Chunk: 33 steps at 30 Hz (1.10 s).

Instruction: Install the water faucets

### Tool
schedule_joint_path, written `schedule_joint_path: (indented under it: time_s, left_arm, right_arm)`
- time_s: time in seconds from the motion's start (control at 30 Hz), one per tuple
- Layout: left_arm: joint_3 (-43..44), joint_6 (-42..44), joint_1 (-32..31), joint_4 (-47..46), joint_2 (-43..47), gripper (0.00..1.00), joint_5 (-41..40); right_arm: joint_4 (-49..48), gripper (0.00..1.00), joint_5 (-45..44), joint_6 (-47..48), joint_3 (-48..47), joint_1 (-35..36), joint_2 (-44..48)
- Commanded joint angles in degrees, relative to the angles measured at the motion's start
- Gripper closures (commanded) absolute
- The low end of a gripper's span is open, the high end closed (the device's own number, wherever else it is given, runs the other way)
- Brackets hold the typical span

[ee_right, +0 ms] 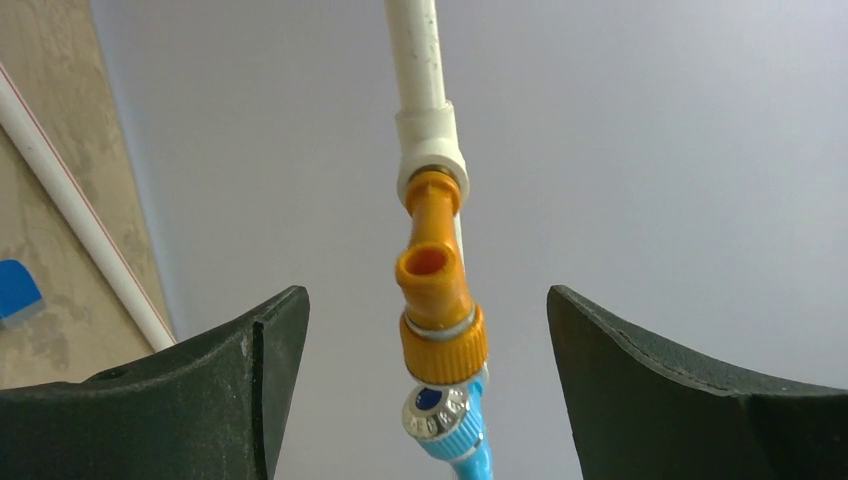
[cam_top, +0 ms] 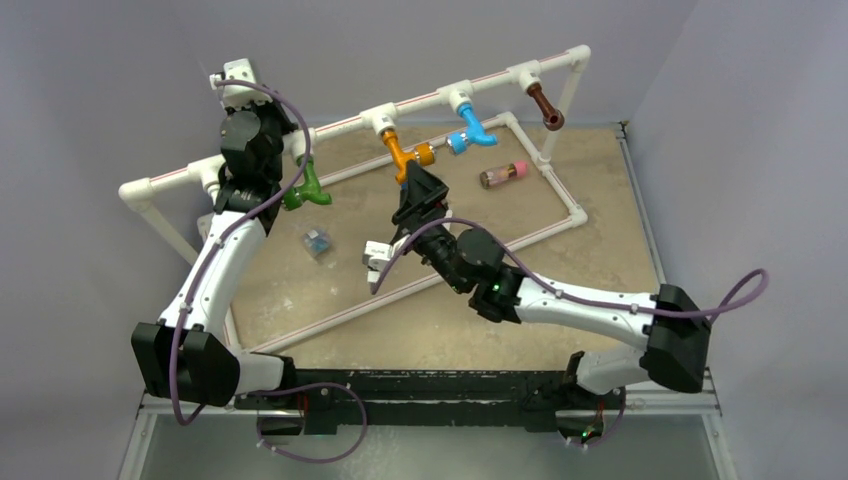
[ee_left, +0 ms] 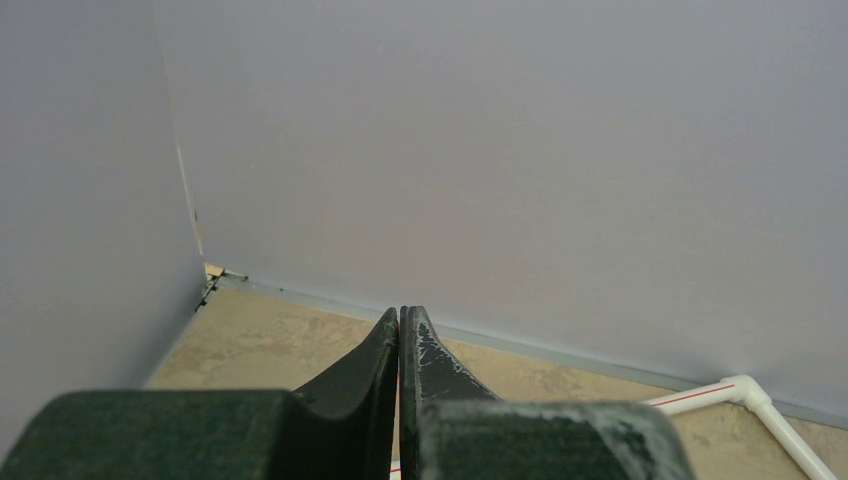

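A raised white pipe carries the water faucets in its tees: green, orange, blue and brown. My right gripper is open and empty just in front of the orange faucet. In the right wrist view the orange faucet hangs from its white tee, centred between and beyond my spread fingers, untouched. The blue faucet shows behind it. My left gripper is raised beside the green faucet and points at the right wall. Its jaws are pressed together and hold nothing.
A small clear cylinder with a pink end and a small clear blue-tinted piece lie on the tan floor inside the white floor frame. Grey walls close the back and both sides. Blue tape is on the floor.
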<state>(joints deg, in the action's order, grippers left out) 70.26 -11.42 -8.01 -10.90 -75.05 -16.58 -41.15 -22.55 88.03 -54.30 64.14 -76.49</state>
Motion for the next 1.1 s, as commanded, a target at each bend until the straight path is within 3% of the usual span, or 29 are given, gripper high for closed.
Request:
schedule_joint_path:
  time_s: [0.0,0.37,0.7,0.87,1.07]
  left_arm:
    - [-4.4,0.1,-0.5,14.8,-3.8,1.00,3.3]
    - [-4.3,-0.1,-0.3,14.8,-3.8,1.00,3.6]
    - [-4.3,-0.2,-0.2,14.8,-3.8,1.00,3.7]
    - [-4.3,-0.1,-0.1,14.8,-3.8,1.00,3.7]
    - [-4.3,-0.3,0.0,14.8,-3.9,1.00,4.0]
  right_arm:
    - [-9.5,0.11,-2.5,6.5,-4.6,-0.9,-3.8]
    - [-10.7,0.23,-3.8,4.1,-8.8,-4.2,-9.1]
    - [-10.7,0.61,-5.7,0.3,-9.4,-4.3,-10.5]
    - [-9.7,0.98,-7.2,-5.3,-10.1,-3.9,-11.7]
    - [-5.7,1.00,-8.0,-25.9,-13.1,-2.7,-12.2]
